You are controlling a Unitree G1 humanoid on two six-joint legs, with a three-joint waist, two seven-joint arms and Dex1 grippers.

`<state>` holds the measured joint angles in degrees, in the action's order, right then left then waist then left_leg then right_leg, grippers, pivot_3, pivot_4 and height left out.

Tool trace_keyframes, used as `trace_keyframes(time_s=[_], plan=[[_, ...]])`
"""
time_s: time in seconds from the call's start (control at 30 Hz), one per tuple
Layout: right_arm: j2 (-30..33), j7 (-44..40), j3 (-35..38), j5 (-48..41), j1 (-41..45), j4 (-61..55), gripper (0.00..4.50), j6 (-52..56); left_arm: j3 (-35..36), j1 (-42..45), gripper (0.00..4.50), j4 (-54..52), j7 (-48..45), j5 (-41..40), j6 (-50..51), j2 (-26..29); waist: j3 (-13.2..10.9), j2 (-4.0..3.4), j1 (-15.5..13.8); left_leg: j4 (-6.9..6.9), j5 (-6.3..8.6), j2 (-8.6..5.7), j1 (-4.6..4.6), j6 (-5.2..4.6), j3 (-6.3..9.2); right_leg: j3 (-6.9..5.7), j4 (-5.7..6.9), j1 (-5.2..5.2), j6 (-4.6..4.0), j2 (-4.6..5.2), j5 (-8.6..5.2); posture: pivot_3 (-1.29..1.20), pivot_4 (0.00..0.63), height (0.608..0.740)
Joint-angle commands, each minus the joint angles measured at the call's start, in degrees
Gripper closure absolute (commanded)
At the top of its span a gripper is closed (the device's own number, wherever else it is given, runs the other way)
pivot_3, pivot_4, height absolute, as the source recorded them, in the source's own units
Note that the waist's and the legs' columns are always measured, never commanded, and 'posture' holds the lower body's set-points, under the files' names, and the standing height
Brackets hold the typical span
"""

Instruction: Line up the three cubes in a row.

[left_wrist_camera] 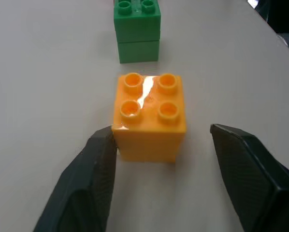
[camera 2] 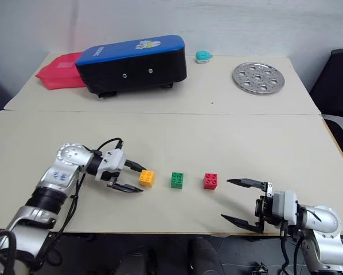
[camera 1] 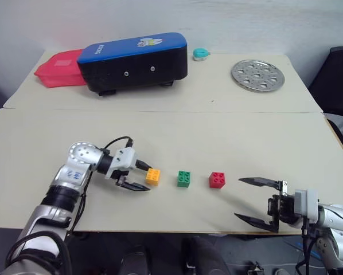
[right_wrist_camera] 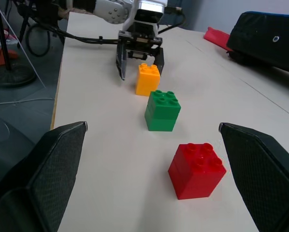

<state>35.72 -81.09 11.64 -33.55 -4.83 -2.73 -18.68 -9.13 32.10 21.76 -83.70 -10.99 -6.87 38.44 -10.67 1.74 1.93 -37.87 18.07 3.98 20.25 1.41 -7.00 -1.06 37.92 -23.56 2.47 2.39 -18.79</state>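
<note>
Three studded cubes stood in a row along the near part of the desk (camera 1: 177, 132), all upright with studs up and set apart from one another. The orange-yellow cube (camera 1: 153, 176) was at the left end, the green cube (camera 1: 183, 179) in the middle and the red cube (camera 1: 218, 180) at the right end.

The left gripper (camera 1: 138, 176) lay low over the desk at the left end of the row, pointing right toward the orange-yellow cube. Its fingers were parted around the cube's left side: in the left wrist view one finger (left_wrist_camera: 93, 169) touched, or all but touched, a corner of the cube, while the other stood clear of it with bare desk between. The cube rested on the desk and was not clamped.

The right gripper (camera 1: 256, 203) hung to the right of the red cube, near the desk's near edge, pointing left along the row. Its jaws stood wide apart with nothing between them, well clear of the red cube.

Across the far part of the desk sat a black case with a blue lid (camera 1: 134, 61), a flat red container (camera 1: 59, 69) to its left, a small teal object (camera 1: 201, 54) and a perforated metal disc (camera 1: 257, 75) toward the right.
</note>
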Motion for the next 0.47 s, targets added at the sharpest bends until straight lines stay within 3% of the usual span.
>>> trace_keyframes(time_s=[0.03,0.23,0.47], plan=[[2.35,0.92,3.58,-2.92,2.74,0.08,0.0,1.93,9.03,-5.59,1.41,-6.69,0.19,-5.17,1.4,7.24,-0.01,-0.02,0.03,0.0,0.0,0.0,-0.02,0.0,0.01,0.0,0.0,0.01,-0.01,0.01,0.0,0.0,0.15,0.74],[8.67,-1.88,7.12,-3.21,5.72,4.23,0.0,4.24,23.21,-19.9,1.41,-12.51,3.04,-8.92,1.9,16.42,-0.06,-0.11,-0.26,0.05,0.19,0.01,-0.02,-0.31,0.03,-0.03,-0.05,0.01,-0.05,0.14,-0.03,0.0,0.15,0.74],[16.16,-9.81,8.04,-1.51,12.17,13.45,0.0,3.24,34.95,-30.94,1.41,-15.05,7.78,-9.62,3.96,19.54,-0.08,-0.14,-0.36,0.08,0.26,-0.1,-0.01,-0.41,0.09,-0.12,-0.11,0.06,-0.04,0.3,-0.03,0.0,0.15,0.74]])
